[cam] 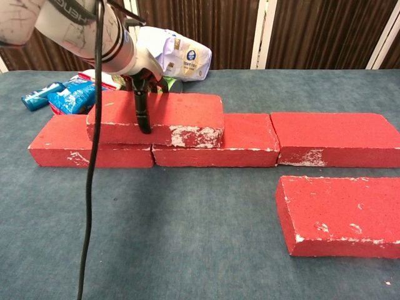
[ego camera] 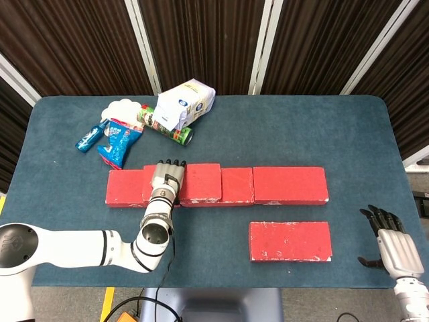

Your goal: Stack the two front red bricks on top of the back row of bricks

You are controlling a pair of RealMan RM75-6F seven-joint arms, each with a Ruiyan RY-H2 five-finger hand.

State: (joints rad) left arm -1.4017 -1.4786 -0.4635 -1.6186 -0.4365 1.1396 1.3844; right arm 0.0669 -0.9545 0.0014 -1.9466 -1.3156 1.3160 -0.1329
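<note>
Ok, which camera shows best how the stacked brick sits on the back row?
The chest view: the stacked brick shows side-on, lying across the seam between the left and middle bricks of the back row, the left hand gripping it. The head view, from above, merges it with that row.

One red brick (cam: 169, 115) lies flat on top of the back row (cam: 325, 137). The other red brick (ego camera: 290, 241) lies alone in front.

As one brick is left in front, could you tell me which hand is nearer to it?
Right. The right hand is open just right of the front brick; the left hand grips the stacked brick behind, far left.
</note>
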